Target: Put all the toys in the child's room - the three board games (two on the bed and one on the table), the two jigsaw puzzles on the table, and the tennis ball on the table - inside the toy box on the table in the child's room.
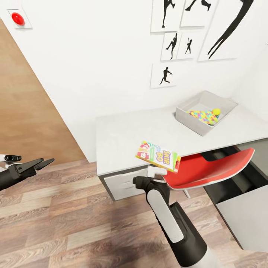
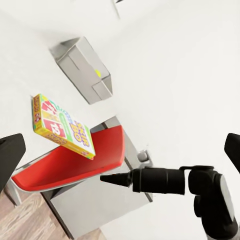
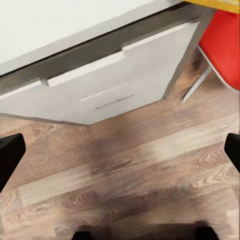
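The Skip-Bo board game (image 1: pixel 158 155) hangs tilted at the front edge of the table (image 1: pixel 126 134), overlapping the red chair; I cannot tell what bears it. It also shows in the left wrist view (image 2: pixel 62 125). My right gripper (image 3: pixel 122 150) sits just below it, open, facing the drawers and floor with nothing between its fingers. My left gripper (image 1: pixel 46 162) hovers open and empty over the floor at the far left. The toy box (image 1: pixel 193 124) stands at the table's back right with a jigsaw puzzle (image 1: pixel 203 116) and the tennis ball (image 1: pixel 216 111) inside.
A red-and-white swivel chair (image 1: pixel 219 163) is tucked at the table's front right, close to my right arm. The drawer unit (image 1: pixel 123 184) sits under the table edge. A lower dark shelf section (image 1: pixel 238 178) lies to the right. Wood floor spreads left.
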Tool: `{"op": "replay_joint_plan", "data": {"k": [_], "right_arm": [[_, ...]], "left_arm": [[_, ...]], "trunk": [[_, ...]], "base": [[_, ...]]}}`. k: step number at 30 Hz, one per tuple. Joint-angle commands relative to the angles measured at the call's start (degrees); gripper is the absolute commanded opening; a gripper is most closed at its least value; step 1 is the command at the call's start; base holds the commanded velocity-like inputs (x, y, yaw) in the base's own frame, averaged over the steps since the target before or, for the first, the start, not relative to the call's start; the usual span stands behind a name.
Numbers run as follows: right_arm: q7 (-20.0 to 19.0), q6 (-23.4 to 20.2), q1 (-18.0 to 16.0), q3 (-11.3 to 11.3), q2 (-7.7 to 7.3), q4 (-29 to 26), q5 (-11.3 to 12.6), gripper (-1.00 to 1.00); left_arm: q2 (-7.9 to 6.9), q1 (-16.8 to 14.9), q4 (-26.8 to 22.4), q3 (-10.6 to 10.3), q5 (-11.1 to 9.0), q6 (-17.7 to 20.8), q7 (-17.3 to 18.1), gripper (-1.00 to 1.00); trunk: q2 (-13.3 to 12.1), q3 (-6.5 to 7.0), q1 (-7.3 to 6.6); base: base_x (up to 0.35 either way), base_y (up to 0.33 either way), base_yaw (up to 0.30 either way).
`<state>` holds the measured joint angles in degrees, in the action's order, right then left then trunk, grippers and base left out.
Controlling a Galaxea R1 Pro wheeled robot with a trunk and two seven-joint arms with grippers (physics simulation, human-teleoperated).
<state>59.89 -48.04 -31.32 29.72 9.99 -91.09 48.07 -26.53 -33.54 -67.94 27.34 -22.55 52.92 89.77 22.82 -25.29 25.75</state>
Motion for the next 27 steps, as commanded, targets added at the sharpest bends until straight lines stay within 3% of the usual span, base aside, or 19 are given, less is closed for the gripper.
{"op": "replay_joint_plan", "data": {"k": [1, 18, 27], "right_arm": [[0.6, -0.3, 0.9, 0.1, 0.01, -0.1, 0.4, 1.0], [0.0, 2.6, 9.9, 0.1, 0.01, -0.1, 0.4, 1.0], [0.1, 3.9, 11.6, -1.6, 0.01, 0.0, 0.4, 1.0]], "left_arm": [[-0.01, 0.0, 0.0, 0.0, 0.1, 0.6, 0.2, 1.0], [-0.2, 0.0, 0.2, -0.1, 0.6, 0.6, 0.2, 1.0], [-0.22, 0.9, 1.4, 0.0, 0.8, 0.4, 0.2, 1.0]], "trunk": [[0.1, 0.01, 0.04], [0.1, 1.59, 0.04], [0.1, 2.26, 0.04]], "base": [[0.0, 0.0, 0.0], [0.0, 0.0, 0.0], [0.0, 0.0, 0.0]]}}
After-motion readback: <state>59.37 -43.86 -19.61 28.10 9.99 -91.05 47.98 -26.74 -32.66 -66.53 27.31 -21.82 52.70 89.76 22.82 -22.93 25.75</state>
